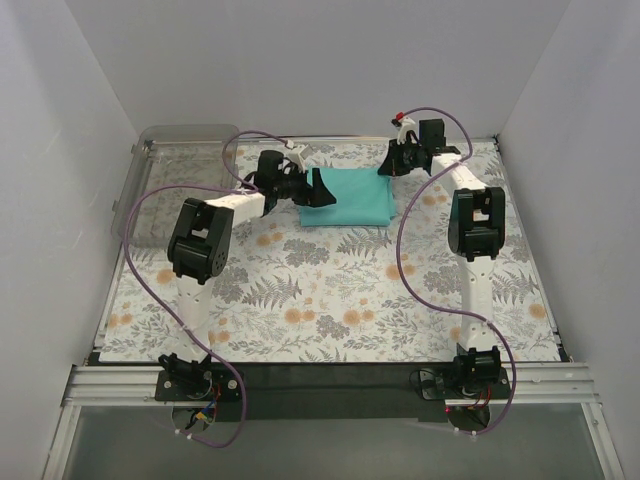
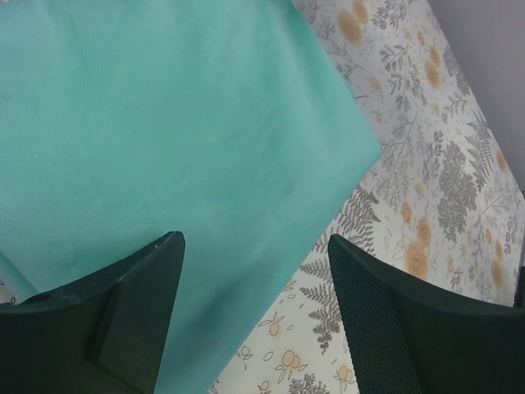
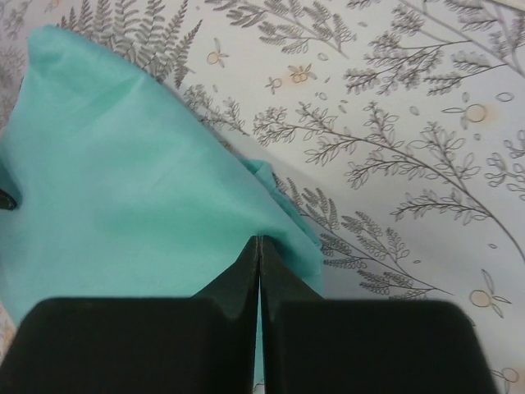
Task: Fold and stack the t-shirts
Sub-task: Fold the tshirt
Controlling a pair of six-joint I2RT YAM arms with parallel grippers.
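Observation:
The teal t-shirt [image 1: 352, 196] lies folded into a flat rectangle at the far middle of the table. My left gripper [image 1: 318, 188] is at its left edge. In the left wrist view this gripper [image 2: 254, 242] is open, one finger over the t-shirt [image 2: 164, 123] and the other over the bare mat, holding nothing. My right gripper [image 1: 386, 168] is at the shirt's far right corner. In the right wrist view its fingers [image 3: 259, 240] are pressed together on the edge of the t-shirt [image 3: 123, 180], where the cloth bunches up.
A clear plastic bin [image 1: 185, 150] stands at the far left corner. The floral mat [image 1: 340, 290] covers the table. Purple cables [image 1: 410, 240] loop over both arms. White walls close in on the left, right and far sides.

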